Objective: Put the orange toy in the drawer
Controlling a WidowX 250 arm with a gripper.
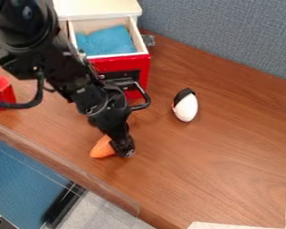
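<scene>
The gripper [123, 151] is lowered at the worktop [229, 165], directly beside the orange toy [100, 149], which lies near the worktop edge; its opening and any hold on the toy cannot be determined. Beyond the arm [80, 82], the red-fronted drawer [143, 71] is open and contains blue material [109, 41]. A white-and-black toy [186, 108] lies well apart from the gripper.

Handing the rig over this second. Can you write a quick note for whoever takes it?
Gripper: low at the table, right against the orange toy; can't tell whether it has a hold.
Orange toy: on the table near its edge, outside the drawer.
Drawer: pulled open, something blue inside.
Done: drawer open, gripper at the toy.
Left: confirm the grasp, lift, carry to the drawer, release inside.
</scene>
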